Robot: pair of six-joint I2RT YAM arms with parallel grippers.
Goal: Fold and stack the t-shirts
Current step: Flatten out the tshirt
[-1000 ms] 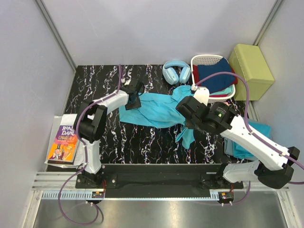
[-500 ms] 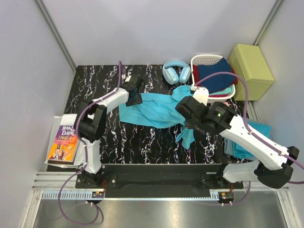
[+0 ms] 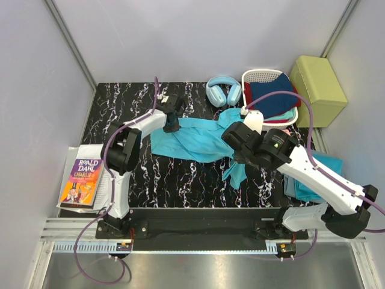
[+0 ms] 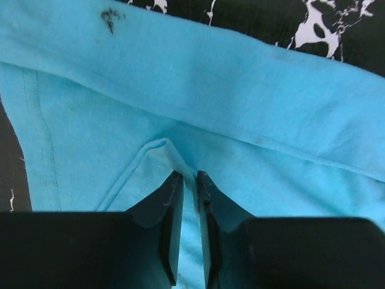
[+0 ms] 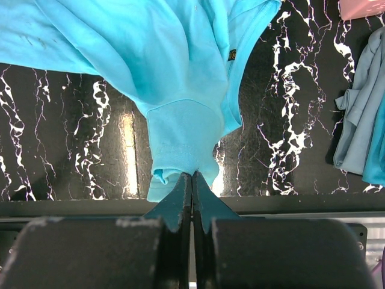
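T-shirt (image 3: 192, 141) soft matt cloth; table (image 3: 120, 103) glossy, marbled.

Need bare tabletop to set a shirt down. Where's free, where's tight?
Free: the back-left corner of the table, bounded by the left arm and back edge; the near strip between the spread t-shirt and the front edge. Crowded: back right, where headphones sit beside the basket, and the right side under the right arm.

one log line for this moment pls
left end effector: closed on t-shirt fold | right end effector: shut on same t-shirt | t-shirt state: unfolded, bunched
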